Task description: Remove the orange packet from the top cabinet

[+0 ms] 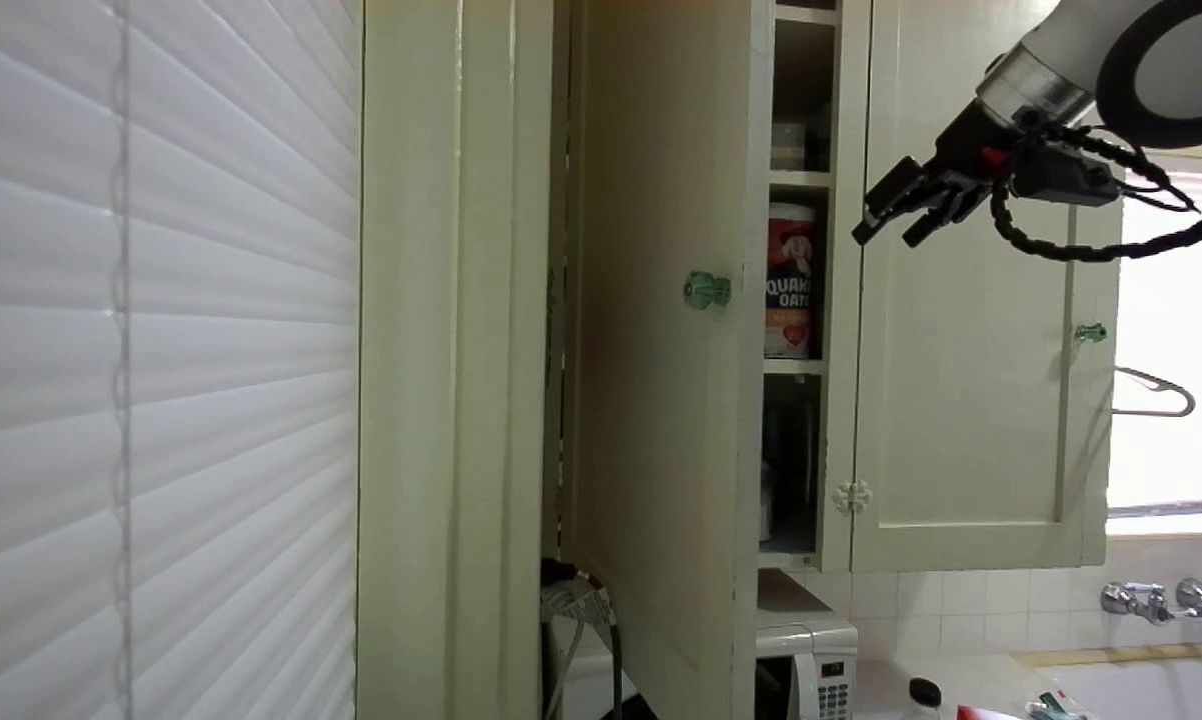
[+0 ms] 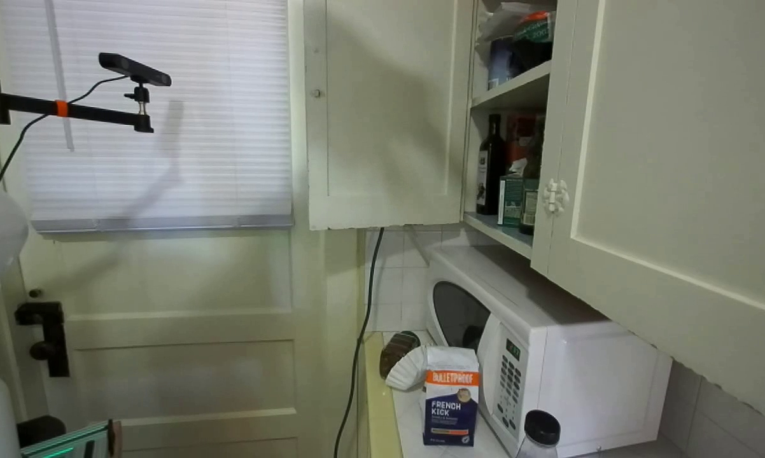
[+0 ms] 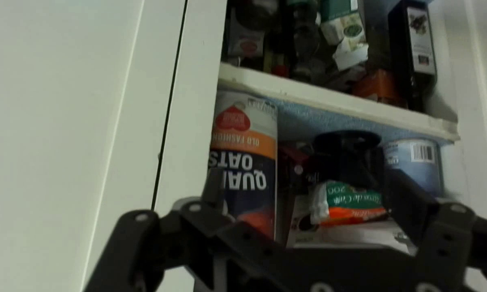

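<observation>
We find 1 door [image 1: 661, 350] of the cabinet [image 1: 961, 420] swung out, presumably to give the arm [image 1: 1071, 50] a way in, and the gripper [image 1: 889, 236] hangs outside facing the shelves [image 3: 336, 101], its fingers [image 1: 869, 222] spread and holding nothing, ready, we judge, to straddle something soft. The green-and-orange packet [image 3: 351, 202], which we take for the orange packet, sits 1 shelf above the dark bottle [image 3: 415, 48], seemingly laid on a black tub [image 3: 340, 162] because the oats [image 3: 245, 158] and blue can [image 3: 413, 166] leave little room.
</observation>
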Robot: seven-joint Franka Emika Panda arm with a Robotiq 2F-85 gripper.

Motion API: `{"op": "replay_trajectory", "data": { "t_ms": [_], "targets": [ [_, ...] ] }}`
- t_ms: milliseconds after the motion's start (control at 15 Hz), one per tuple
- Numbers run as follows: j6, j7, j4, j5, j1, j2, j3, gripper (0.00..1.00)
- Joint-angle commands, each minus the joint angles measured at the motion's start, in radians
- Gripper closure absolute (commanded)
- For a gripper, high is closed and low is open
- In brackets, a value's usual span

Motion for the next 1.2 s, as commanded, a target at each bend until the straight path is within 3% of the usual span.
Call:
{"op": "replay_trajectory", "data": {
  "t_ms": [0,267,333,1133],
  "targets": [
    [0.051,0.078,0.131,-0.057,-0.038,0.089,0.030,0.00],
    [0.034,0.149,0.268,-0.062,-0.038,0.170,0.055,0.00],
    [0.045,0.112,0.195,-0.058,-0.019,0.121,0.028,0.00],
    [0.045,0.114,0.212,-0.058,-0.015,0.135,0.025,0.00]
  ]
}}
